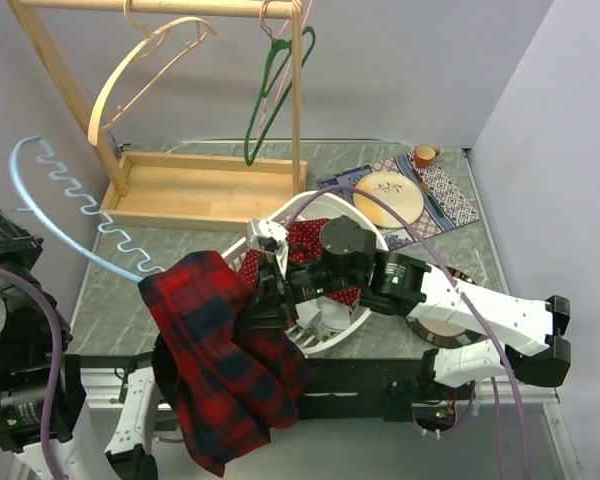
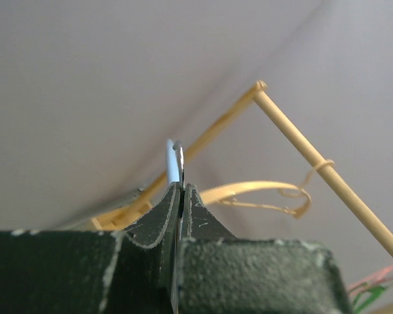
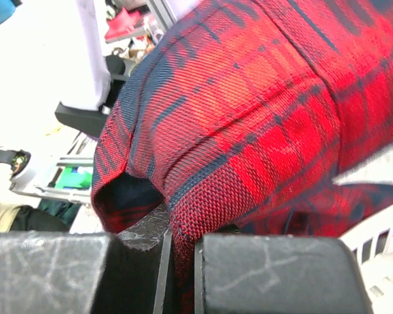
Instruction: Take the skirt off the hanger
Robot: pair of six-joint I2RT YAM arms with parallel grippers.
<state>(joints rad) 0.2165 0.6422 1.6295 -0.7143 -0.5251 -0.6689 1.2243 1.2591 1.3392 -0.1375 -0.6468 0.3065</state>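
Observation:
A red and dark-blue plaid skirt hangs in folds from my right gripper, at the right end of a light-blue hanger with a wavy bar, over the table's near edge. My left gripper is shut on a thin blue part of the hanger; in the top view it is at the far left edge. My right gripper is shut on a fold of the skirt at its right side, with cloth pinched between the fingertips.
A wooden clothes rack stands at the back with a wooden hanger and a green hanger. A white basket with red cloth sits under my right arm. A plate on a patterned mat and an orange cup are at the back right.

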